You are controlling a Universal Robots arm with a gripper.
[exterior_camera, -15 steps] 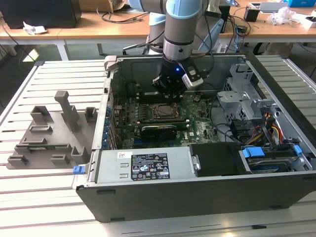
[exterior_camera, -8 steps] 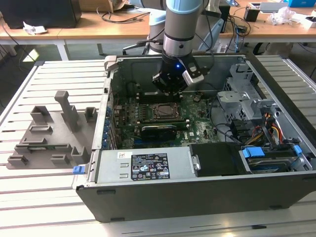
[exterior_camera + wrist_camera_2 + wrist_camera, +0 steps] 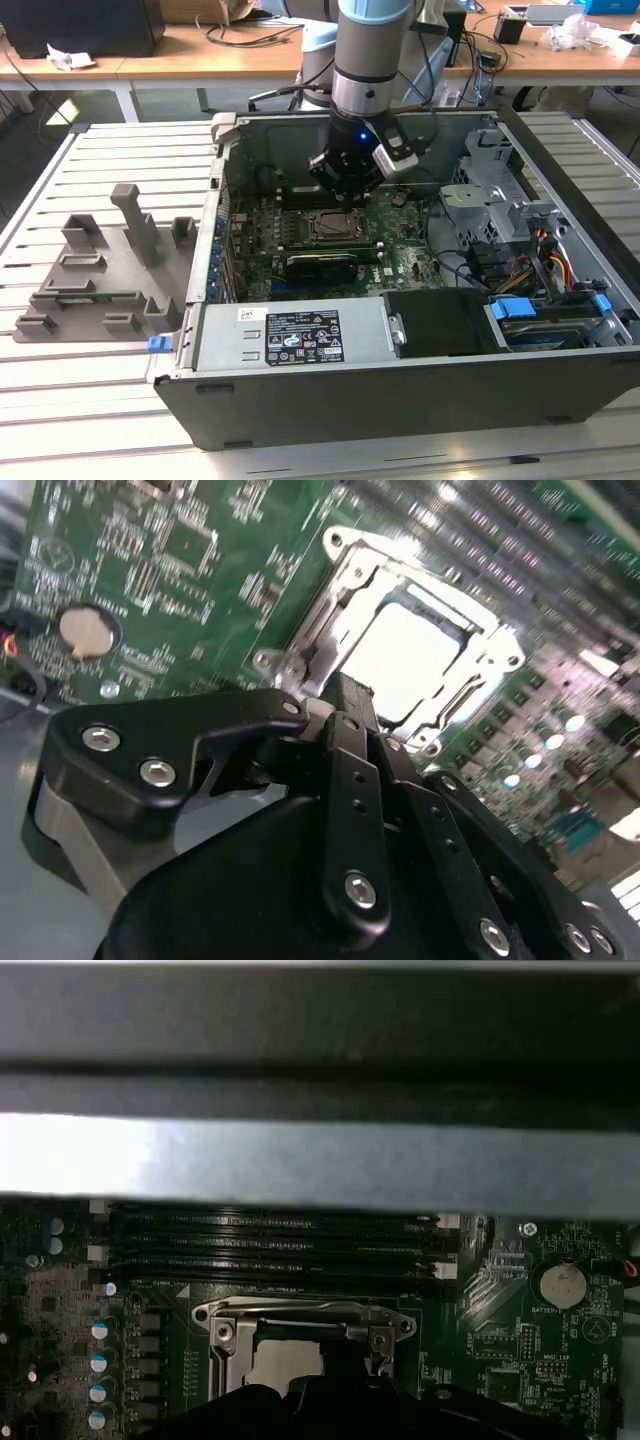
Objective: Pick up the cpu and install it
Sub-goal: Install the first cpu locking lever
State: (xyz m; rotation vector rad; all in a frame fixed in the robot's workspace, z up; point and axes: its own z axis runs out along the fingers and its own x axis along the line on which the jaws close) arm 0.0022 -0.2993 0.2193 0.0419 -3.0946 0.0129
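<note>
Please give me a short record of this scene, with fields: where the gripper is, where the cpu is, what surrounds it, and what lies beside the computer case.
gripper position: gripper hangs inside the open computer case, just above the socket frame
cpu: pale square plate lying inside the socket frame, seen in both wrist views
around the socket: green motherboard, memory slots, coin battery
beside the case: grey holder tray, at the exterior view's left

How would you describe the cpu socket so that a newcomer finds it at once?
Look into the open computer case on the slatted table, at the green motherboard on its floor. The socket lies near the board's middle, just under the gripper. Its square metal frame sets it apart from the long black memory slots alongside.
</note>
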